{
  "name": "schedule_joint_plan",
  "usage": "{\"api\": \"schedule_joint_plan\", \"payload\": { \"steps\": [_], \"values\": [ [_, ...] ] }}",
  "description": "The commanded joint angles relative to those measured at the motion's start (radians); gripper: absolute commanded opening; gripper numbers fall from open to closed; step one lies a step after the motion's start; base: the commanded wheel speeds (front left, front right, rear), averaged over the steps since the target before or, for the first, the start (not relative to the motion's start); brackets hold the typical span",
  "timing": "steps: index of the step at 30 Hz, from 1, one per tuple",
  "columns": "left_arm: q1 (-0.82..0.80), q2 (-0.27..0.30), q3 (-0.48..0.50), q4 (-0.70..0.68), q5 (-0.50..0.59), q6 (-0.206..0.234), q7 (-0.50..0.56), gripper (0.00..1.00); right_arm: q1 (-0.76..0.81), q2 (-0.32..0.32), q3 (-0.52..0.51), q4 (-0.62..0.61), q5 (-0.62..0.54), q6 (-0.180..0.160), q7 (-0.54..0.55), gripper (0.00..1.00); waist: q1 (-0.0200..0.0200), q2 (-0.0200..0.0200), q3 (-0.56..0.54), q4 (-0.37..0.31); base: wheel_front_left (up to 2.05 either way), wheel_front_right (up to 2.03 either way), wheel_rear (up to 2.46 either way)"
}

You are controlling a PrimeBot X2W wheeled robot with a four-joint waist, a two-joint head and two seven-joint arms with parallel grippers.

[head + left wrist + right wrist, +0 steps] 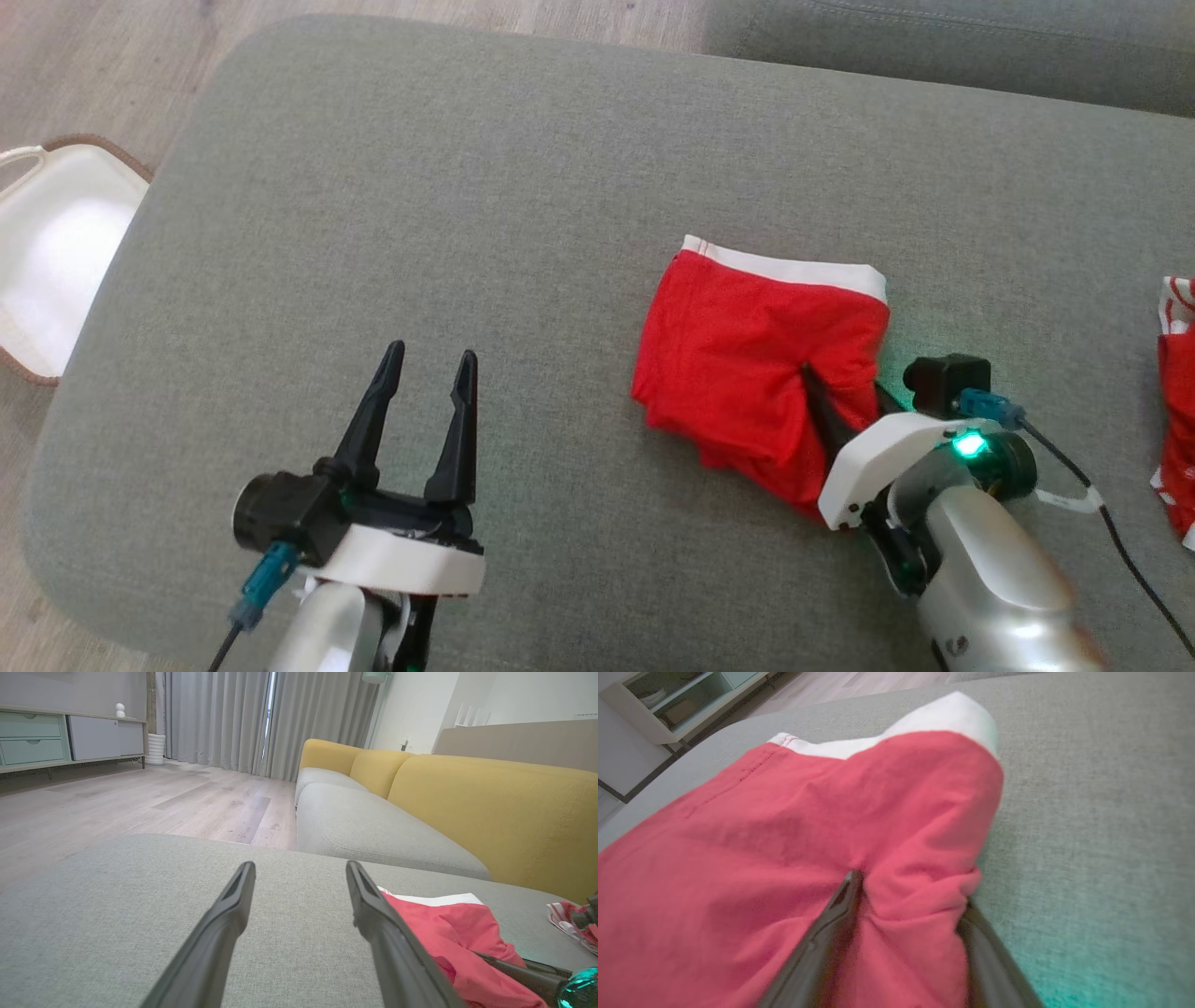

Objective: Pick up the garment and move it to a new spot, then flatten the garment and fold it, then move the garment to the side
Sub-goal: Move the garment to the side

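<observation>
Left gripper hovers over the bare lower-left part of the broad grey fabric cushion, its two dark fingers spread wide with nothing between them. To its right, near the cushion's middle, lies the folded red garment with a white waistband, waistband along the far edge. The right gripper straddles a raised ridge of cloth at the garment's near right corner, fingers apart and touching it, though a firm pinch cannot be told; a red-and-white cloth lies farther right.
</observation>
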Motion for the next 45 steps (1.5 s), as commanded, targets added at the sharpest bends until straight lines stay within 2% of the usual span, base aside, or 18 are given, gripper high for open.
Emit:
{"api": "schedule_joint_plan", "payload": {
  "steps": [1,7,13,16,20,26,31,35,37,38,41,45],
  "values": [
    [-0.037,0.003,0.024,-0.028,-0.009,0.002,-0.005,1.0,-0.012,0.006,0.029,0.014,-0.017,-0.001,-0.011,0.0,-0.0001,0.0,0.0,-0.002,0.0,0.0,0.0],
    [-0.034,0.003,0.036,-0.032,0.002,0.002,-0.005,1.0,-0.057,0.006,0.04,0.035,-0.113,-0.001,-0.082,0.0,-0.0001,0.0,-0.017,-0.047,0.0,0.0,0.0],
    [-0.033,0.003,0.035,-0.049,0.014,0.002,-0.005,1.0,-0.098,0.004,0.043,0.007,-0.266,-0.001,-0.104,0.0,-0.0001,0.0,-0.042,-0.136,0.0,0.0,0.0],
    [-0.041,0.003,0.023,-0.063,0.016,0.002,-0.005,1.0,-0.118,-0.028,0.064,-0.029,-0.319,-0.001,-0.09,0.0,-0.0001,0.0,-0.051,-0.188,0.0,0.0,0.0],
    [-0.061,0.003,-0.012,-0.079,0.01,0.002,-0.005,1.0,-0.15,-0.129,0.138,-0.092,-0.32,-0.001,-0.045,0.0,-0.0001,0.0,-0.052,-0.253,0.0,0.0,0.0],
    [-0.114,0.003,-0.079,-0.097,-0.001,0.002,-0.005,1.0,-0.21,-0.356,0.274,-0.205,-0.222,-0.001,0.053,0.0,-0.0001,0.0,-0.017,-0.324,0.0,0.0,0.0],
    [-0.149,0.003,-0.119,-0.102,-0.009,0.004,-0.005,1.0,-0.25,-0.558,0.36,-0.268,-0.099,-0.001,0.119,0.0,-0.0001,0.0,0.022,-0.343,0.0,0.0,0.0],
    [-0.169,0.003,-0.132,-0.101,-0.009,0.004,-0.005,1.0,-0.273,-0.686,0.42,-0.285,-0.019,-0.001,0.157,0.0,-0.0001,0.0,0.056,-0.338,0.0,0.0,0.0],
    [-0.178,0.003,-0.134,-0.099,-0.008,0.004,-0.005,1.0,-0.28,-0.739,0.457,-0.286,0.01,-0.001,0.174,0.0,-0.0001,0.0,0.073,-0.331,0.0,0.0,0.0],
    [-0.178,0.003,-0.134,-0.099,-0.008,0.004,-0.005,1.0,-0.28,-0.739,0.457,-0.286,0.01,-0.001,0.174,0.0,-0.0001,0.0,0.073,-0.331,0.0,0.0,0.0],
    [-0.193,0.003,-0.134,-0.096,-0.008,0.004,-0.005,1.0,-0.293,-0.81,0.496,-0.272,0.034,-0.001,0.198,0.0,-0.0001,0.0,0.096,-0.317,0.0,0.0,0.0],
    [-0.208,0.003,-0.131,-0.092,-0.006,0.003,-0.005,1.0,-0.314,-0.871,0.519,-0.239,0.04,-0.001,0.21,0.0,-0.0001,0.0,0.122,-0.296,0.0,0.0,0.0]
  ]
}}
